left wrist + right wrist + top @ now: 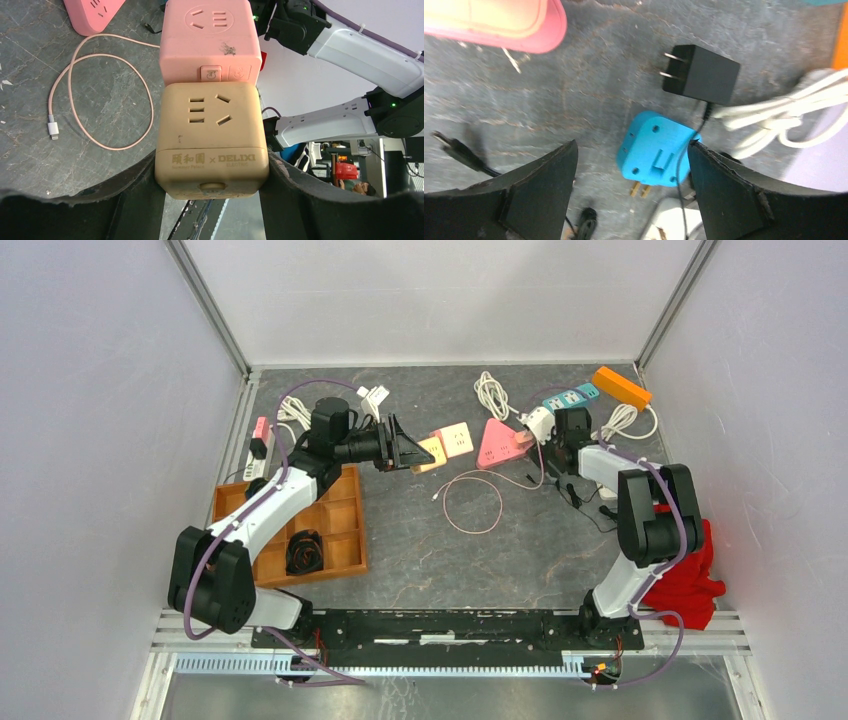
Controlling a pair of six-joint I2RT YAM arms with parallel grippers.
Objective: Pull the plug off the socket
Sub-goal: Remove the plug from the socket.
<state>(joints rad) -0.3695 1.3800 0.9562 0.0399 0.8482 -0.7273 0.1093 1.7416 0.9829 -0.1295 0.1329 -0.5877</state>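
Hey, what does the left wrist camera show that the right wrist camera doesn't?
Only the left wrist view: the left gripper closed on a tan cube socket, a pink cube socket butted against its far end, and a looped pink cable.

Only the right wrist view: the right gripper open above a blue adapter, a black adapter with two bare prongs, and a white cord.

Both: the dark stone-patterned table, and a pink power strip at top left, probably the same one.
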